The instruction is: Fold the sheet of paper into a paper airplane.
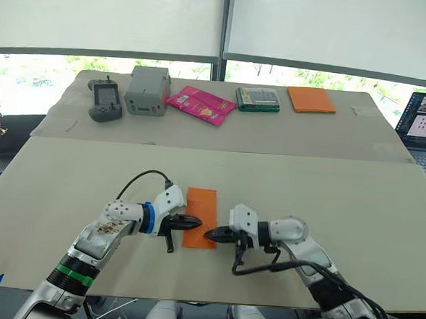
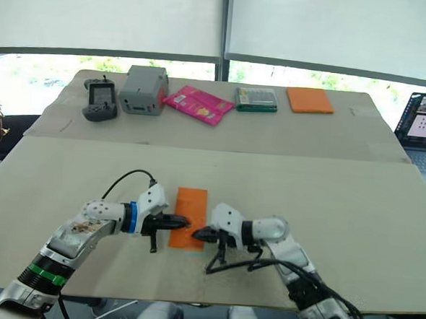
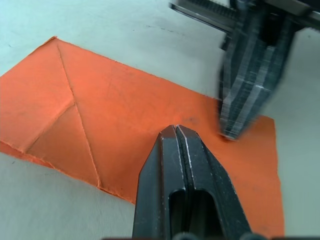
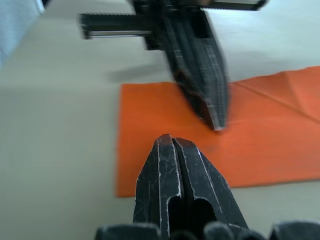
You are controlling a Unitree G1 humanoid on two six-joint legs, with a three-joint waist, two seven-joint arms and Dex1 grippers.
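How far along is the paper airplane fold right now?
Early. The sheet of paper lies flat as a narrow rectangle with diagonal creases at one end. The left hand and right hand, both shut, press on it. The pointed nose and wing folds remain.

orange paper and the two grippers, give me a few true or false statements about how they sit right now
1. The sheet of paper lies flat on the near table. True.
2. The left gripper has its fingers wide open. False: they are shut.
3. Both grippers' tips are over the paper. True; the right gripper comes from the other side.
4. The paper is already a pointed wedge. False: it is a rectangle with creases.
5. The orange pad sits beside the paper. False: it is on the far table.
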